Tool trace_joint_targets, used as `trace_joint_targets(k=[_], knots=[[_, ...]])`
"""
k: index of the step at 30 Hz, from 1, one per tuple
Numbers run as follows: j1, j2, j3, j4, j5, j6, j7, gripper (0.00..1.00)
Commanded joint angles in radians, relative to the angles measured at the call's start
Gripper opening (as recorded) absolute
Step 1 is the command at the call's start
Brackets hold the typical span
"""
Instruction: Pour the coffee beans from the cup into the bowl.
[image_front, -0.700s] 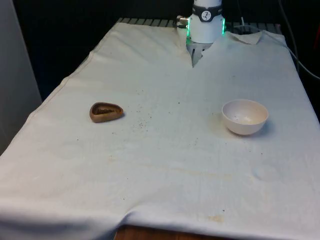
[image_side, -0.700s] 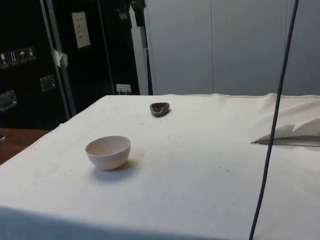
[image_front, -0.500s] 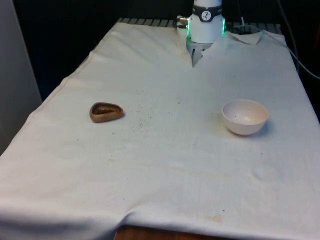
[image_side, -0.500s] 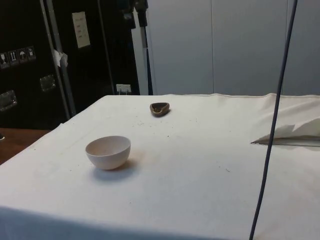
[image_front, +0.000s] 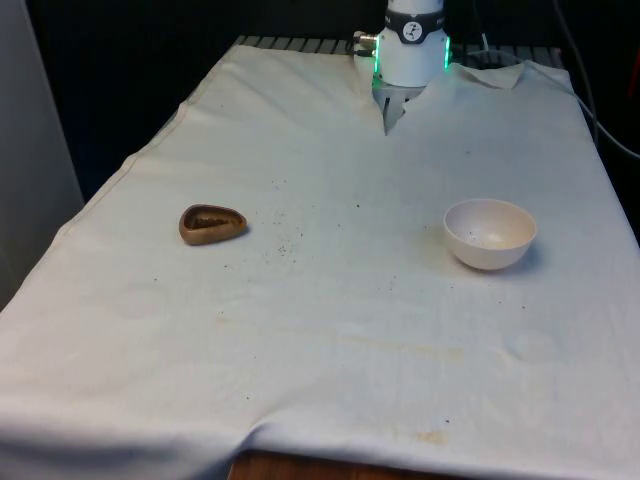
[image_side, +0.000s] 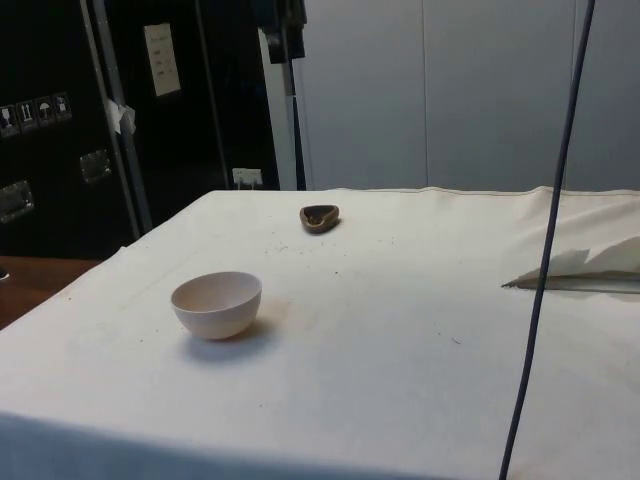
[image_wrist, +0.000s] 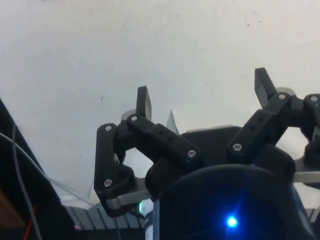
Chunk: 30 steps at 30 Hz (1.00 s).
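Note:
A small brown cup (image_front: 212, 223) holding coffee beans sits on the white cloth at the front view's left; the side view has the cup (image_side: 320, 217) far back. A white bowl (image_front: 490, 233) stands empty at the front view's right, and the bowl (image_side: 216, 303) is close in the side view. In the wrist view my gripper (image_wrist: 204, 93) is open, high over bare cloth, with nothing between its fingers (image_wrist: 144, 102). A dark part of the arm (image_side: 284, 14) pokes in at the side view's top edge, well above the cup.
Dark specks (image_front: 285, 240) are scattered on the cloth right of the cup. A dark cable (image_side: 545, 250) hangs down across the side view's right. The cloth is folded up (image_side: 590, 262) near the robot's base (image_front: 412, 50).
The dark part of the arm at the side view's top edge has shifted slightly to the right. Cup and bowl have not moved.

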Motion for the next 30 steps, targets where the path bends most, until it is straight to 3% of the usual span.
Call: trace_joint_targets(k=[1, 30], knots=[[-0.004, -0.002, -0.009, -0.011, 0.000, 0.022, -0.018, 1.00], [-0.007, 0.073, -0.168, -0.036, -0.019, 0.179, -0.189, 1.00]])
